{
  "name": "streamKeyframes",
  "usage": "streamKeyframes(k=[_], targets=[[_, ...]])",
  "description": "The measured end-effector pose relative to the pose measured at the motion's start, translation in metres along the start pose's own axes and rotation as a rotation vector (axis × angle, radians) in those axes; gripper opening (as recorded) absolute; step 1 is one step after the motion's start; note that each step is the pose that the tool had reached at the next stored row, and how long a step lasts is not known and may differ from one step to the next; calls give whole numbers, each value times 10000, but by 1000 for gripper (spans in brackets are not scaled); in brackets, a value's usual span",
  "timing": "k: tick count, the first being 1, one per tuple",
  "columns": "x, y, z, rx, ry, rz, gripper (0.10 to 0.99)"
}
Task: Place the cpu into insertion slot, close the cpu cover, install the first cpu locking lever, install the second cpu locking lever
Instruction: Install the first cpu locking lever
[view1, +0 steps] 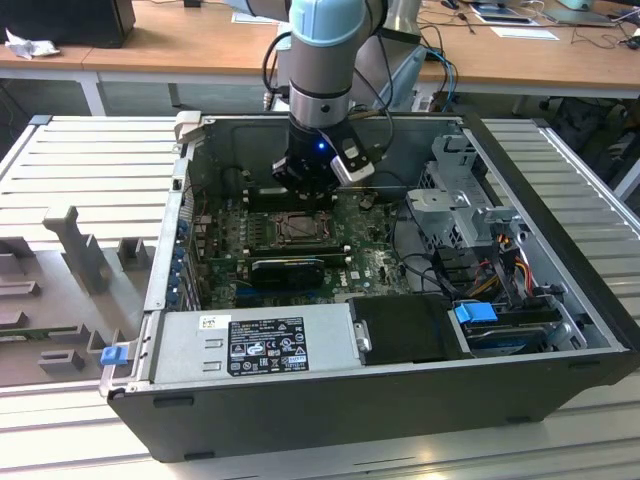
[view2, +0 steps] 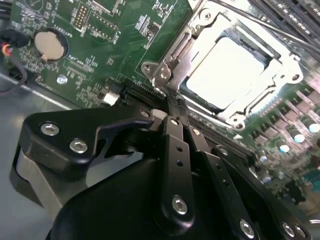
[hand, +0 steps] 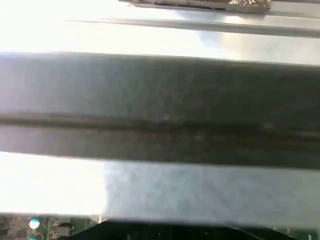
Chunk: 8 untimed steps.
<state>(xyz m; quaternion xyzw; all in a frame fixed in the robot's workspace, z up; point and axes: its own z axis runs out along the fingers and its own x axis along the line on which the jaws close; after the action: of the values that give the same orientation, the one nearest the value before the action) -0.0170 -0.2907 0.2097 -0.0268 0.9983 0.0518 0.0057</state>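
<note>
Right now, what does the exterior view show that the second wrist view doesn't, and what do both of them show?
Exterior view alone: the whole open computer case on a slatted metal bench, the arm reaching down into it, the power supply along the near side, and wooden desks behind.

Second wrist view alone: close detail of the gripper, its fingers together with nothing between them, and a round coin battery on the board.

Both: the green motherboard and the cpu seated in the insertion slot, with the cpu cover down around it.
</note>
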Motion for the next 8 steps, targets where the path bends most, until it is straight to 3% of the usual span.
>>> streamKeyframes(k=[2, 4, 8], targets=[[-1, 6, -56, 2, 1, 0, 106], [2, -52, -65, 1, 0, 0, 106], [3, -68, -66, 0, 0, 0, 106]])
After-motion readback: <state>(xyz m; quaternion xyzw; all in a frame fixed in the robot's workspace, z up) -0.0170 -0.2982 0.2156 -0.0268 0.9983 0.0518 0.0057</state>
